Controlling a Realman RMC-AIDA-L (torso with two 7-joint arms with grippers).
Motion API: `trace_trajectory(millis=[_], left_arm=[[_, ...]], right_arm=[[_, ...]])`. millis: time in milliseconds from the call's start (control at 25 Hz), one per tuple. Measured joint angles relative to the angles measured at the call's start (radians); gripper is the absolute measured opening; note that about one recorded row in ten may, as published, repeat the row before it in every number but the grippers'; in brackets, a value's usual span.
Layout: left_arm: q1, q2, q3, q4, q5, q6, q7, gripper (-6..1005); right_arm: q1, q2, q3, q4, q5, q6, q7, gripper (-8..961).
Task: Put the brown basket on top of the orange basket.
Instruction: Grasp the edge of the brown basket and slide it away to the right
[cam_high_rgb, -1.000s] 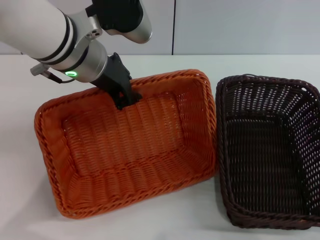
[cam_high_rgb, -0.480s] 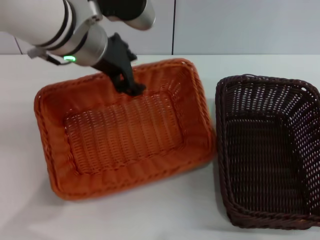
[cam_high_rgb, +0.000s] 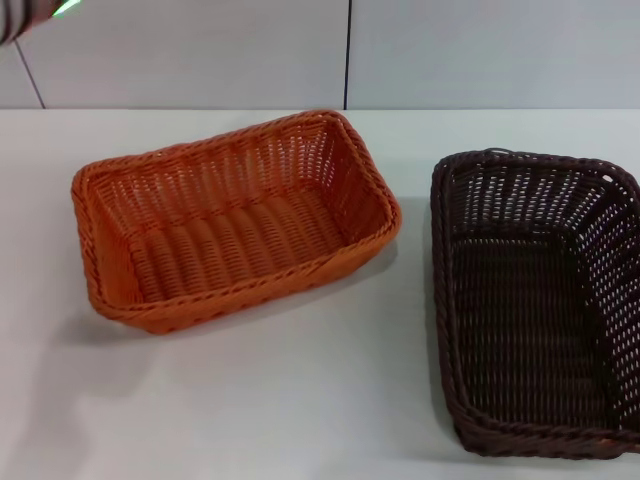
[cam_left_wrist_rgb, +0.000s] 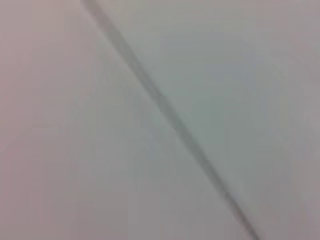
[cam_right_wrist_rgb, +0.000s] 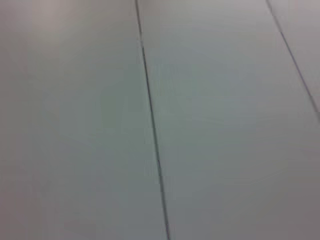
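Observation:
The orange basket (cam_high_rgb: 235, 215) rests on the white table at the centre-left of the head view, turned at a slight angle and empty. The brown basket (cam_high_rgb: 535, 300) sits to its right, near the table's right front, also empty, with a gap of bare table between the two. Only a sliver of my left arm (cam_high_rgb: 30, 15) shows at the top left corner; its gripper is out of sight. My right arm and gripper do not show. Both wrist views show only a pale panelled wall with dark seams.
The white table (cam_high_rgb: 300, 400) stretches in front of and around both baskets. A grey panelled wall (cam_high_rgb: 450, 50) with a vertical dark seam stands behind the table's far edge.
My left gripper has let go of the orange basket's far rim and the arm has pulled up and away to the top left. The orange basket has settled flat, farther back.

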Motion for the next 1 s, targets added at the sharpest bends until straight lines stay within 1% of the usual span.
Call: trace_trajectory(millis=[40, 80, 120, 160, 200, 280, 400, 440, 520, 600, 640, 680, 720, 760, 800, 840, 880, 920, 1000], left_arm=[[0.081, -0.001, 0.043, 0.010, -0.001, 0.176, -0.017, 844], [0.134, -0.002, 0.073, 0.022, -0.002, 0.289, -0.028, 844], [0.258, -0.002, 0.138, 0.086, -0.009, 0.589, -0.063, 844], [0.258, -0.002, 0.138, 0.086, -0.009, 0.589, -0.063, 844], [0.325, -0.002, 0.172, 0.135, -0.017, 0.760, -0.090, 844], [0.406, -0.001, 0.215, 0.246, -0.050, 1.034, -0.150, 844], [0.469, 0.000, 0.252, 0.412, -0.095, 1.280, -0.228, 844], [0.481, -0.001, 0.263, 0.484, -0.106, 1.360, -0.255, 844], [0.487, -0.003, 0.281, 0.613, -0.125, 1.465, -0.285, 844], [0.475, -0.003, 0.302, 0.765, -0.167, 1.564, -0.321, 844], [0.466, -0.003, 0.307, 0.821, -0.185, 1.600, -0.343, 844], [0.466, -0.003, 0.307, 0.821, -0.185, 1.600, -0.343, 844], [0.453, -0.002, 0.311, 0.895, -0.205, 1.645, -0.383, 844], [0.423, -0.002, 0.309, 1.020, -0.228, 1.708, -0.493, 844], [0.409, -0.002, 0.307, 1.058, -0.230, 1.724, -0.532, 844], [0.409, -0.002, 0.307, 1.058, -0.230, 1.724, -0.532, 844], [0.391, -0.002, 0.302, 1.102, -0.230, 1.740, -0.565, 844], [0.385, -0.002, 0.300, 1.116, -0.231, 1.744, -0.573, 844], [0.358, -0.003, 0.298, 1.154, -0.232, 1.750, -0.582, 844]], right_arm=[[0.005, 0.000, 0.013, 0.000, 0.001, -0.001, 0.000, 814], [0.010, 0.001, 0.028, 0.000, 0.002, -0.002, 0.000, 814], [0.023, 0.000, 0.046, 0.000, 0.002, -0.005, 0.000, 814], [0.023, 0.000, 0.046, 0.000, 0.002, -0.005, 0.000, 814], [0.028, 0.000, 0.048, -0.001, 0.002, -0.006, 0.000, 814], [0.038, -0.001, 0.049, -0.004, 0.001, -0.011, 0.000, 814], [0.056, -0.001, 0.044, -0.005, -0.004, -0.026, 0.000, 814], [0.065, -0.001, 0.041, -0.005, -0.007, -0.029, 0.000, 815], [0.088, -0.001, 0.031, -0.006, -0.009, -0.032, 0.002, 815], [0.098, -0.002, 0.025, -0.006, -0.009, -0.034, 0.003, 815], [0.108, -0.003, 0.018, -0.006, -0.010, -0.036, 0.005, 815], [0.122, -0.005, 0.006, -0.006, -0.011, -0.037, 0.013, 815], [0.137, -0.007, -0.007, -0.007, -0.011, -0.034, 0.026, 814], [0.160, -0.015, -0.039, -0.017, -0.011, -0.010, 0.072, 814], [0.188, -0.024, -0.090, -0.054, -0.011, 0.036, 0.149, 814], [0.188, -0.024, -0.090, -0.054, -0.011, 0.036, 0.149, 814], [0.208, -0.027, -0.152, -0.127, -0.011, 0.093, 0.239, 814], [0.208, -0.027, -0.152, -0.127, -0.011, 0.093, 0.239, 814], [0.219, -0.020, -0.230, -0.245, -0.015, 0.174, 0.354, 814]])
